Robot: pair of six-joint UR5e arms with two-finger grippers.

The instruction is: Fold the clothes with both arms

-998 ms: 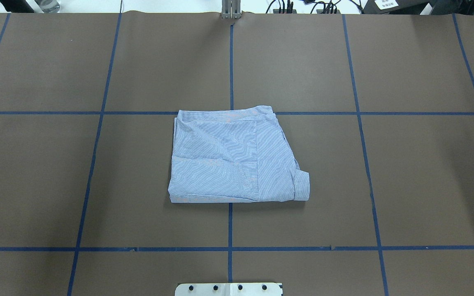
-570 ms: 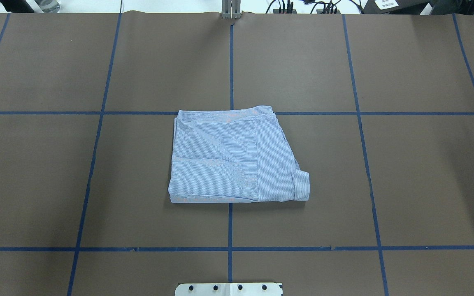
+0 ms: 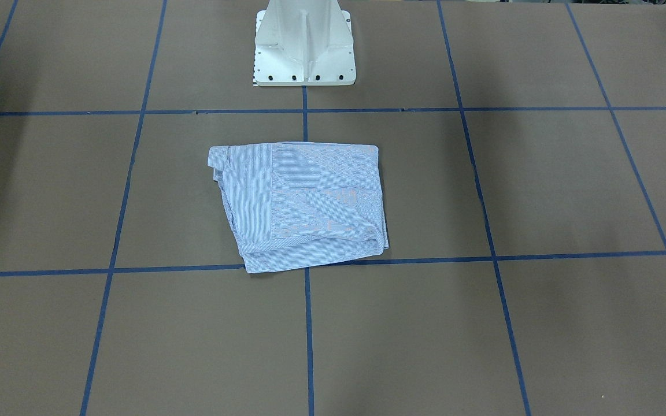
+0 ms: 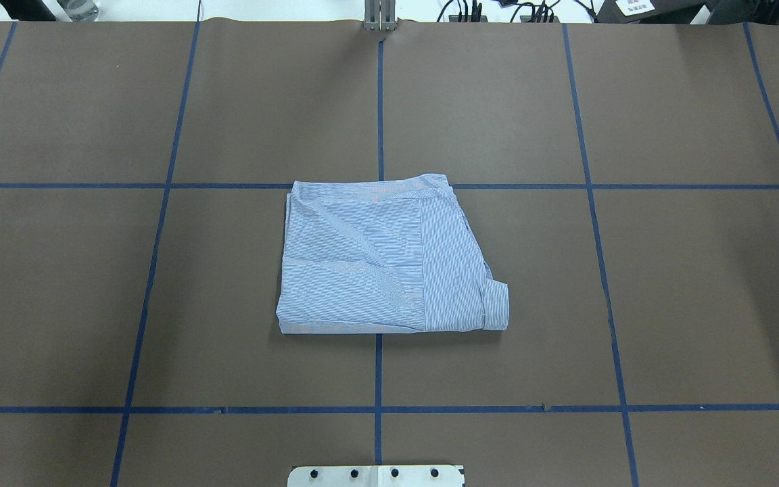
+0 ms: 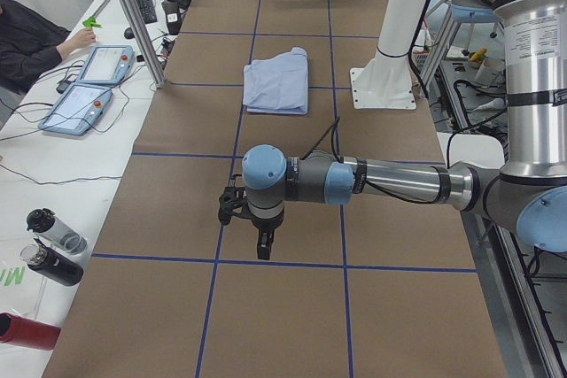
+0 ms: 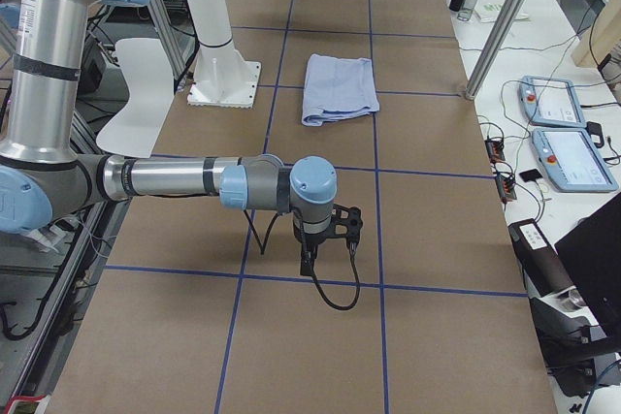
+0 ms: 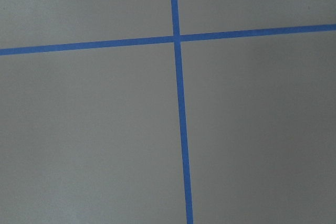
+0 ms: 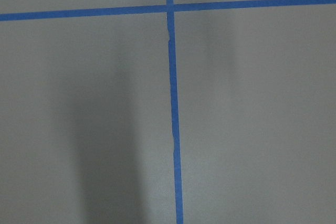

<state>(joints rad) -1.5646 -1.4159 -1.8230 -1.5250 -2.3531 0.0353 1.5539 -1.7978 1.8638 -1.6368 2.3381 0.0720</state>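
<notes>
In the front-facing view, one light blue-and-white pinstriped shirt (image 3: 301,205) is seen folded into a compact rectangle on the brown paper-covered worktop (image 3: 541,173). It lies near the white pedestal base (image 3: 304,46), with its edge away from the base on a blue tape line (image 3: 425,257). In the overhead view the single bundle is shown at the centre, one cuff (image 4: 496,306) protruding at its corner nearest the robot's right. In the left side view the left arm's black fingers (image 5: 263,250) are held high over bare worktop, well apart from the shirt; in the right side view the right arm's black fingers (image 6: 308,264) are placed likewise. Both pairs are parted wide; nothing is seen held. Only taped worktop is shown by both wrist views. The folding is judged complete; at most, tucking the cuff would be called for.
</notes>
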